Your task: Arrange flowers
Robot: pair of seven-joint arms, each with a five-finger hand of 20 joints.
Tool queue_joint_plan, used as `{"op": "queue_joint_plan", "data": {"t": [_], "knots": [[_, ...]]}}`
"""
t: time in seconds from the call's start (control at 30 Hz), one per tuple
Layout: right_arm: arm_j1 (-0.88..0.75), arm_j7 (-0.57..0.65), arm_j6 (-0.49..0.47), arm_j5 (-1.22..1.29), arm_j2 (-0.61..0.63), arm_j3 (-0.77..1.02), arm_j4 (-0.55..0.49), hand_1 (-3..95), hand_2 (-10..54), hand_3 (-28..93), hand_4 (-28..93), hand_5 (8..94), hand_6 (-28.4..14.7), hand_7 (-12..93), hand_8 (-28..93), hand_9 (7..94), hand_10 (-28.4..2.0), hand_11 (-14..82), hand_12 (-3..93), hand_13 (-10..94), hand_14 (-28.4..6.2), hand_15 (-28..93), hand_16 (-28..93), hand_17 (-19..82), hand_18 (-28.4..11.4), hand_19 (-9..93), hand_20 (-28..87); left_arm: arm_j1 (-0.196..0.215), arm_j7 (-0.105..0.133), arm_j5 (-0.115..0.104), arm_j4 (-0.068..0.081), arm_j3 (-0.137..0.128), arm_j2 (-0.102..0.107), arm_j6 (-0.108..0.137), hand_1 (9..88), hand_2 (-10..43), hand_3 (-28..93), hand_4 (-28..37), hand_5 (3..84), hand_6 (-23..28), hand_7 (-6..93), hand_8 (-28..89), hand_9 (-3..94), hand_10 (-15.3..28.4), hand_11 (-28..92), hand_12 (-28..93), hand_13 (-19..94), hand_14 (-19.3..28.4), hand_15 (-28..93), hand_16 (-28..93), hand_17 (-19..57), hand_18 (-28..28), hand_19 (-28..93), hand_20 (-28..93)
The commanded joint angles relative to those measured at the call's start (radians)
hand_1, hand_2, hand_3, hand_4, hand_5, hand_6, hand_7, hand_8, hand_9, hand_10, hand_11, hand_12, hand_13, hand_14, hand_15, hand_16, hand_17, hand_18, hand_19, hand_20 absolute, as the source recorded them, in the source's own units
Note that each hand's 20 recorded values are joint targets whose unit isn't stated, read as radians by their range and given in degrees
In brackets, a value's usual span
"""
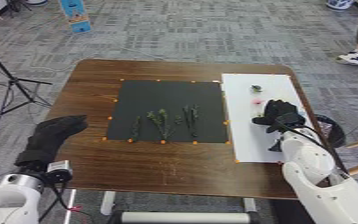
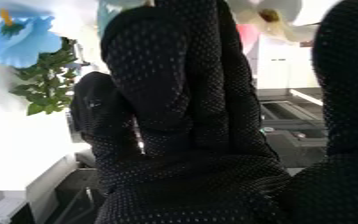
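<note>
In the head view, the right hand (image 1: pixel 280 111) is over the white sheet (image 1: pixel 249 142), a pink flower (image 1: pixel 257 101) just beside it, green sprigs (image 1: pixel 162 122) well to its left. In the right wrist view its fingers are closed toward the thumb, gripping nothing; with a blue flower (image 2: pixel 23 46) beside the fingers and a pale flower (image 2: pixel 288 11) near the thumb gap, it should pinch only stem, slowly, sparing petals.

The white left arm (image 1: pixel 11 192) is angled forward and slightly inward from the bottom left corner, and its black-gloved left hand (image 1: pixel 60 127) is held out with the fingers extended. The right arm (image 1: pixel 326 181) is reached forward and inward, its right hand (image 1: pixel 278 111) held shut, with fingers (image 2: pixel 193 90) closed toward the thumb (image 2: pixel 349 85).
</note>
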Motion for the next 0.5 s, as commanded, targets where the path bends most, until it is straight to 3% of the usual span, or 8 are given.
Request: {"op": "queue_joint_plan", "data": {"t": [0.03, 0.13, 0.27, 0.5], "knots": [[0.036, 0.006, 0.036, -0.092, -0.011, -0.073, 0.035, 31.7, -9.5, 60, -13, 75.2, -3.1, 16, -7, 91.2, -11.2, 26.9, 25.2, 91, -5.7, 47, 38, 52, -22.4, 92, 50, -0.021, -0.012, 0.005, 0.003, 0.016, -0.009, -0.017, 29.2, 1.4, 70, -19.9, 55.3, 3.9, 17.7, -6, 53.3, 13.6, 24, 17, 42, 15.6, 15, 1, 8.1, 8.9, 3, 17], [0.046, 0.003, 0.042, -0.116, -0.008, -0.092, 0.047, 36.9, -9.5, 61, -14, 78.3, -1.9, 19, -7, 93.0, -9.9, 29.1, 25.7, 93, -5.1, 48, 39, 54, -21.9, 93, 51, -0.03, -0.017, 0.007, 0.004, 0.019, -0.006, -0.021, 29.2, 1.3, 70, -20.0, 55.3, 3.9, 17.8, -6, 53.3, 13.6, 24, 17, 41, 15.6, 15, 1, 8.1, 8.9, 3, 17], [0.043, -0.002, 0.025, -0.125, 0.007, -0.099, 0.047, 49.1, -9.4, 55, -12, 80.7, -1.8, 18, 15, 93.7, -9.7, 31.7, 25.4, 94, -4.3, 50, 39, 55, -21.3, 93, 52, -0.035, -0.015, 0.003, 0.006, 0.016, -0.008, -0.023, 29.3, 1.4, 70, -20.0, 55.3, 4.0, 17.7, -6, 53.3, 13.6, 24, 17, 41, 15.6, 15, 1, 8.1, 8.9, 3, 17], [0.027, -0.042, 0.038, -0.109, 0.056, -0.11, 0.025, 54.8, -4.9, 55, -13, 82.0, -0.9, 19, 18, 93.7, -9.3, 33.5, 25.3, 94, -4.0, 52, 39, 56, -21.0, 93, 53, -0.018, -0.011, -0.001, 0.006, 0.016, -0.009, -0.02, 29.2, 1.6, 70, -20.1, 55.4, 4.2, 17.5, -6, 53.2, 13.6, 24, 17, 41, 15.6, 15, 1, 8.1, 9.0, 3, 17]]}}
